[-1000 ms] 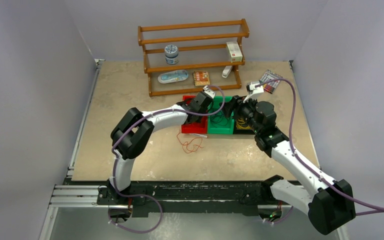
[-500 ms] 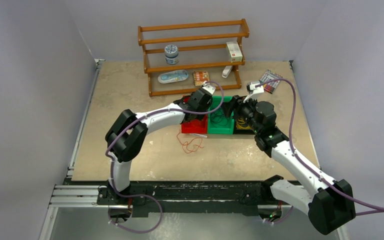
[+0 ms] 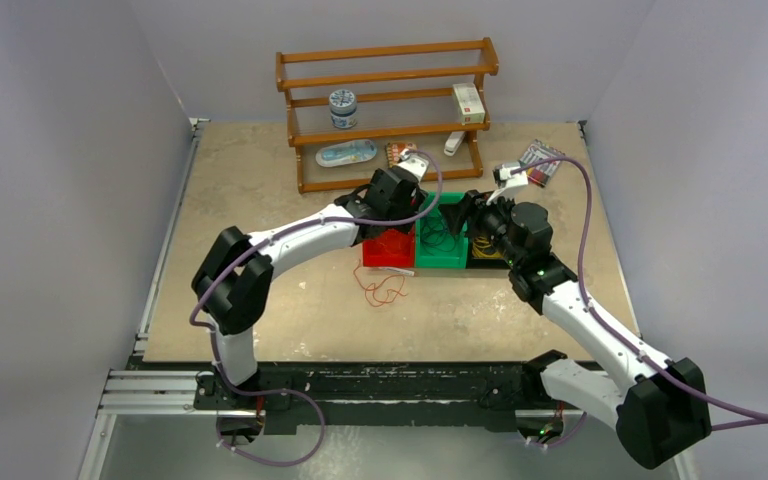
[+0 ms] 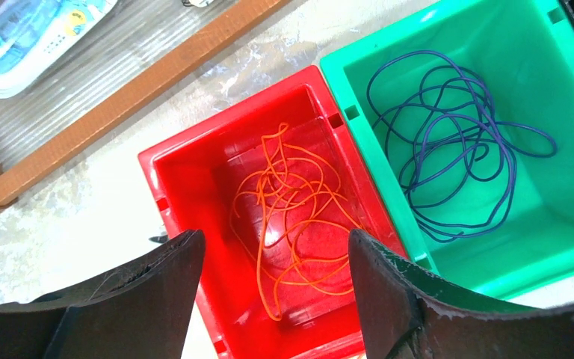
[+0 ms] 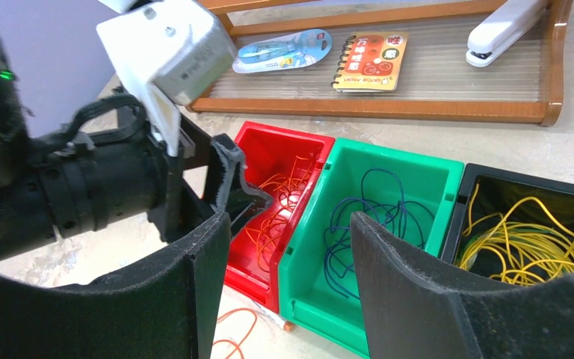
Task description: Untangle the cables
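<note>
Left end effector (image 4: 274,247) hovers fingers-apart and empty right over the red plastic bin (image 4: 194,194), where a thin orange-red cable (image 4: 291,217) sits coiled. The dark purple cable (image 4: 448,142) is in the green plastic bin (image 4: 538,45) and the yellow cable (image 5: 523,239) in the black bin (image 5: 531,187). What matters imo is the loose orange-red cable clump (image 3: 380,288) on the tan table (image 3: 260,200), just in front of the red bin: it's down and back toward the bases from the left end effector, clearly the nearer arm. Right end effector (image 5: 290,224) hangs by the green bin, also apart and holding nothing.

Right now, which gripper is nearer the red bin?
Left. The left gripper hangs directly over the red bin; the right gripper is further right, by the green bin.
</note>
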Controlling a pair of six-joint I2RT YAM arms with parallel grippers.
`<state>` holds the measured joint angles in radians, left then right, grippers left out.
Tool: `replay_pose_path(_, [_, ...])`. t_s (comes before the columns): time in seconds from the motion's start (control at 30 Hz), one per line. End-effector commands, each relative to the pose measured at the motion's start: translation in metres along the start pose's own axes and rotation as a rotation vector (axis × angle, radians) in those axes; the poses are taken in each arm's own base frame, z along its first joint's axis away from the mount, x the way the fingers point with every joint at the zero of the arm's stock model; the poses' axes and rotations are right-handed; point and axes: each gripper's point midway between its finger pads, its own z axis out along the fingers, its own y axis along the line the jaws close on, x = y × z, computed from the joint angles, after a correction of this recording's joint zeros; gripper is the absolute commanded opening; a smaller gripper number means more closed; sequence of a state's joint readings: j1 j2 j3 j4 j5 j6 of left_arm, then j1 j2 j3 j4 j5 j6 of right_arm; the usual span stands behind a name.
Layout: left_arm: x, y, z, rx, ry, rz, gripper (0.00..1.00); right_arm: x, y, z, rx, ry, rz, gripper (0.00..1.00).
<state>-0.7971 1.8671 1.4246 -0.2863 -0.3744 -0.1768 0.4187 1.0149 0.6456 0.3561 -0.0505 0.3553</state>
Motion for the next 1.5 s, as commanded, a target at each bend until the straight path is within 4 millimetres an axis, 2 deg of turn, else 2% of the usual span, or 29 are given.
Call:
replay_pose_path(0.0, [-0.028,0.011,-0.025,-0.011,-0.084,-0.052,0.71,-0.014,0.004,0.003,-0.017,-0.054,0.007,0.63])
replay_pose_path(0.37, [-0.037,0.029,-0.056,-0.03,-0.134,-0.111,0.72,-0.012,0.0,0.001,0.002,-0.055,0.007,0.63])
replay_pose_path(0.53, [-0.041,0.044,-0.073,-0.036,-0.171,-0.194,0.72,-0.015,-0.003,0.001,0.019,-0.069,0.009,0.63])
replay_pose_path(0.67, [-0.043,0.048,-0.09,-0.02,-0.206,-0.288,0.72,-0.017,-0.005,0.004,0.04,-0.074,0.026,0.64])
replay_pose_path(0.83, [-0.03,0.058,-0.106,-0.04,-0.232,-0.379,0.72,-0.024,-0.012,0.006,0.076,-0.119,0.037,0.65])
replay_pose_path(1.07, [-0.015,0.081,-0.127,-0.103,-0.263,-0.45,0.73,-0.033,-0.017,-0.004,0.088,-0.232,0.081,0.69])
replay_pose_path(1.3, [0.006,0.109,-0.143,-0.132,-0.274,-0.557,0.73,-0.025,-0.021,-0.002,0.116,-0.18,0.077,0.73])
replay_pose_path(1.47, [0.029,0.113,-0.144,-0.143,-0.214,-0.572,0.73,-0.02,-0.027,-0.003,0.146,-0.145,0.05,0.77])
